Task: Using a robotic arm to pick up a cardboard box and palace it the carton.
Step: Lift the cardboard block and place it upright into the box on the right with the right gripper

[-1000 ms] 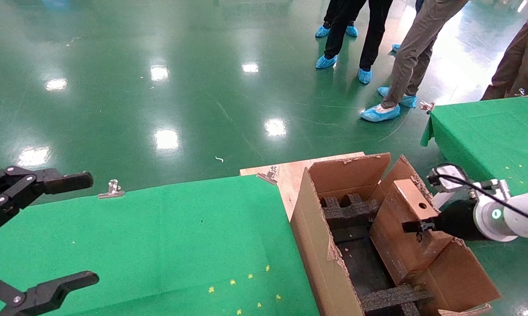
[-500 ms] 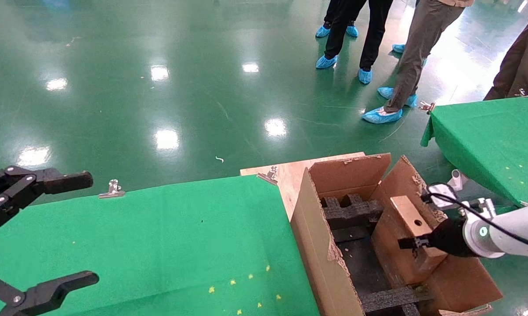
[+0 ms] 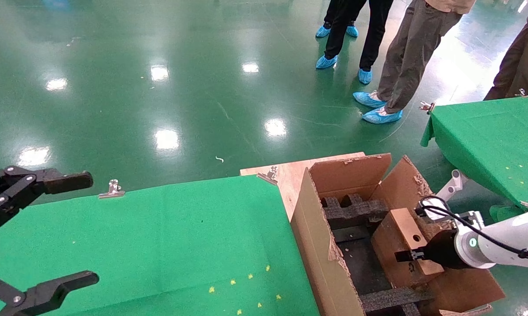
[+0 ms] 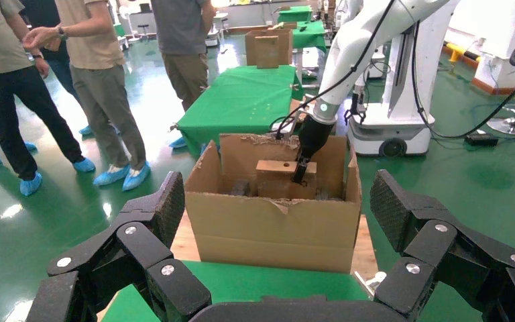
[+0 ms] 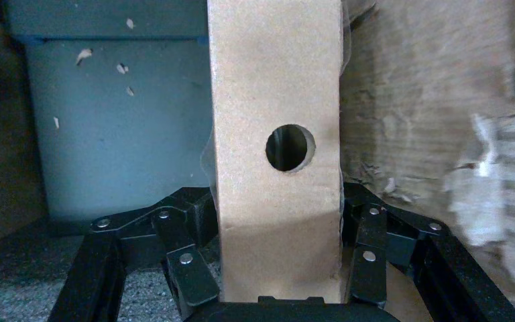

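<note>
cardboard box [image 3: 398,239]: 1 | carton [image 3: 321,245]: 1 | hands: 2 | green-clothed tables: 2 | metal clips: 3

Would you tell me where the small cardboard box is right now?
In the head view, the cardboard box sits at lower right, gripped by the right hand, inside the carton beside its black foam inserts.

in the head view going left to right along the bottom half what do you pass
left gripper open and parked over the green table → metal clip → big carton → small cardboard box standing in it → right gripper clamped on the box → white robotic arm
</note>
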Controlling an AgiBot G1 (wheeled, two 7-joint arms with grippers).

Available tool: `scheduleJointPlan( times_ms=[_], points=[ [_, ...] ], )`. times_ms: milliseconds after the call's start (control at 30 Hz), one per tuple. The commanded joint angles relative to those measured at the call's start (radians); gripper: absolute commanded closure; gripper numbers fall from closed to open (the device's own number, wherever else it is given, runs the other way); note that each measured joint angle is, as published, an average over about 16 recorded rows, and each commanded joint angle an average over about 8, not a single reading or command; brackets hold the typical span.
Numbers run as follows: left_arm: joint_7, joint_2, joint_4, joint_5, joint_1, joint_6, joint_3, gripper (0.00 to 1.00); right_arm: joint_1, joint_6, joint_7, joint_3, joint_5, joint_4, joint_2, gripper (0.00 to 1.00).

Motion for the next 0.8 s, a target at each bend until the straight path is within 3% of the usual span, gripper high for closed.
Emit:
scheduleJointPlan(
  times_ms=[33,167,433,800],
  points=[
    [0.0,0.0,0.0,0.0,0.0,0.0,0.0,0.0,-0.013,0.003,-0.011,0.0,0.017,-0.016,-0.01,1.0],
    [0.0,0.0,0.0,0.0,0.0,0.0,0.0,0.0,-0.034,0.005,-0.04,0.006,0.053,-0.058,-0.032,0.97],
    [0.0,0.0,0.0,0.0,0.0,-0.001,0.0,0.0,-0.054,-0.002,-0.077,0.019,0.109,-0.1,-0.057,0.01],
    [0.0,0.0,0.0,0.0,0.0,-0.001,0.001,0.0,-0.05,-0.003,-0.074,0.02,0.107,-0.096,-0.055,0.0]
  ],
)
